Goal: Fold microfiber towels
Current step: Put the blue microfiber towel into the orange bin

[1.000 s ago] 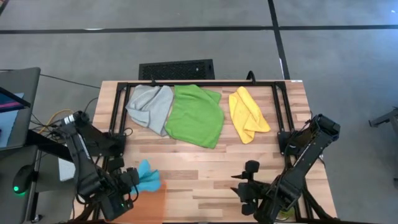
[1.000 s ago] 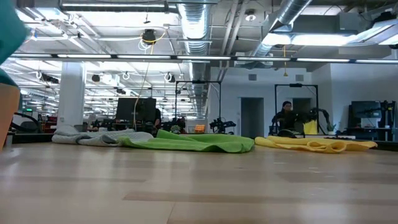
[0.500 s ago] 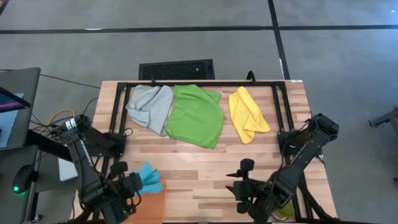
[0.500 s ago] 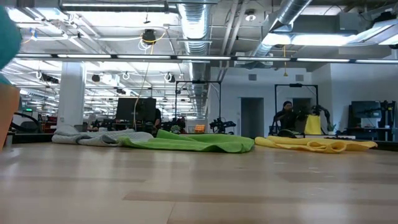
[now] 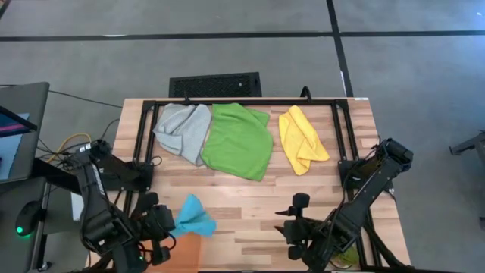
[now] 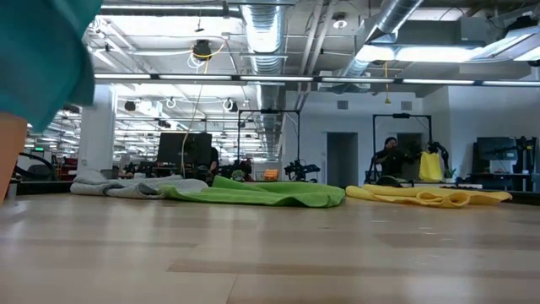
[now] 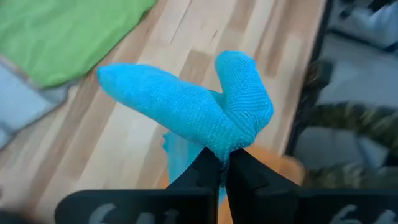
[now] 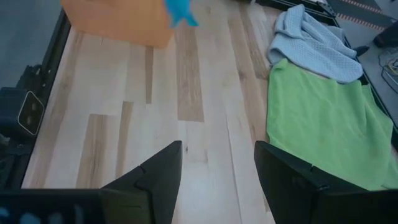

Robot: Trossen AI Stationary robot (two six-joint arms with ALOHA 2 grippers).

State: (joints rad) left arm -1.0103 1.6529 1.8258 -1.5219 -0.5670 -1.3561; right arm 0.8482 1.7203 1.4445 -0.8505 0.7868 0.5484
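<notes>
Microfiber towels are the job, and the teal towel (image 5: pixel 193 218) is the one in hand: the left gripper (image 7: pixel 223 163) has its fingers pinched shut on a bunched fold of it, holding it off the table (image 5: pixel 250 201) at the near left, just beside the orange tray (image 5: pixel 186 254). In the left wrist view two lobes of cloth stick up from the pinch, so it hangs crumpled, not spread. The grey towel (image 5: pixel 184 129), green towel (image 5: pixel 239 139) and yellow towel (image 5: pixel 301 139) lie unfolded in a row along the far side, grey and green overlapping. The right gripper (image 8: pixel 214 165) waits at the near right, its fingers wide apart and holding nothing. This looks like the fetching step; next the teal towel probably needs laying flat on bare wood, likely with the right gripper taking a second corner.
</notes>
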